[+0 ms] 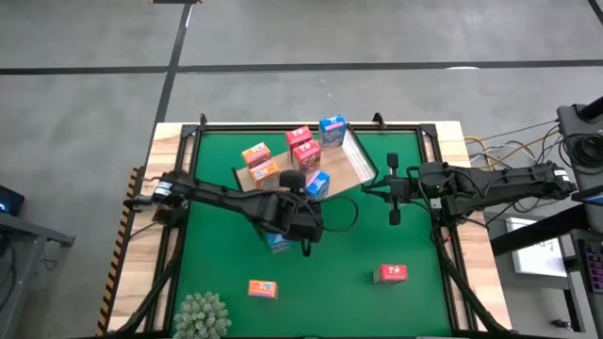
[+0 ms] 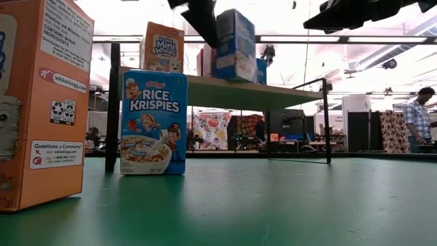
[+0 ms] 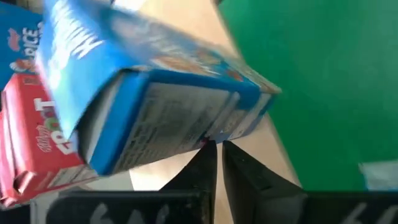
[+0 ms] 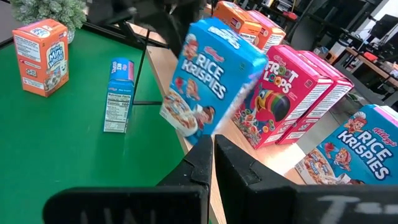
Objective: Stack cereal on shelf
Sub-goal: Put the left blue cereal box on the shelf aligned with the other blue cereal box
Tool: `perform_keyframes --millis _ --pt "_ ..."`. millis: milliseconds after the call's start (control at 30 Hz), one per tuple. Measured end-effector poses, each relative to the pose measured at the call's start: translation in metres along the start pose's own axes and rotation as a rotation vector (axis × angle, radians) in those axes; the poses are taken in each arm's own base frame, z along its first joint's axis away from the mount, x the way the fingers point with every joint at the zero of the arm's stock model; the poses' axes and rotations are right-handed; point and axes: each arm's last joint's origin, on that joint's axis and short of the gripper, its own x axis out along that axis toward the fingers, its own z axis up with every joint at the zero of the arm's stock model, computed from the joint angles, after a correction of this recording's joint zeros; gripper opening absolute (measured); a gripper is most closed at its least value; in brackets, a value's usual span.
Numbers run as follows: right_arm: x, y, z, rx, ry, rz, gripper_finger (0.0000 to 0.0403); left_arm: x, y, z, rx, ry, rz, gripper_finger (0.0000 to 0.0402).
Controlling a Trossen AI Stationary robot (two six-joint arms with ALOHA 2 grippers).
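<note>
The shelf [image 1: 356, 162] is a light-wood board on thin dark legs [image 2: 113, 102] at the table's far middle. On it stand two orange boxes [image 1: 261, 162], two pink-red boxes [image 1: 302, 146] and a blue box [image 1: 332, 129]. A second blue box [image 1: 317, 184] tilts at the board's near edge [image 4: 208, 74]. My left gripper [image 1: 296, 179] is shut right beside it. My right gripper [image 1: 364, 191] is shut and empty, level, just right of the shelf. A blue box [image 1: 278, 243], an orange box [image 1: 263, 288] and a pink-red box [image 1: 390, 273] stand on the green mat. My left gripper touches the tilted blue box with its shut fingertips [image 3: 208, 149], at the lower edge of the box's narrow printed side [image 3: 186, 134]. The fingers come slanting down from the table's left side. The box leans over, its lower end by the board's near edge [image 4: 183, 124].
A fuzzy green plant [image 1: 201, 315] stands at the mat's near left corner. The blue box on the mat [image 2: 153, 123] lies under my left arm. Cables [image 1: 490, 146] run off the table's right side. A person [image 2: 415, 116] stands far off in the room.
</note>
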Motion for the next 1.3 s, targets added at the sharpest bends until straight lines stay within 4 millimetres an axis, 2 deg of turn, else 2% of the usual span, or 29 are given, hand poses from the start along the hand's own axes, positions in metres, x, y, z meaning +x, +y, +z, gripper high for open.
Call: perform_keyframes --millis 167,300,433,700,1033,1300 --pt "0.000 0.000 0.000 0.000 0.000 0.000 0.0009 0.015 0.018 0.003 -0.095 0.002 0.021 0.0001" --pt "0.000 0.000 0.000 0.000 0.001 0.000 0.0009 0.019 0.027 0.004 -0.127 -0.002 0.033 0.0000" --pt "0.000 0.000 0.000 0.000 0.003 0.001 0.0009 0.015 0.028 0.005 -0.111 -0.008 0.028 0.0000" --pt "0.000 0.000 -0.001 -0.001 0.008 0.002 0.0009 -0.012 0.029 0.008 -0.093 -0.051 -0.019 0.0000" --pt "0.000 0.000 -0.001 0.000 0.008 0.002 0.0009 0.002 0.036 0.017 -0.204 -0.117 0.035 0.0000" --pt "0.000 0.000 -0.001 -0.001 0.008 0.002 0.0009 0.003 0.038 0.024 -0.245 -0.175 0.038 0.0000"
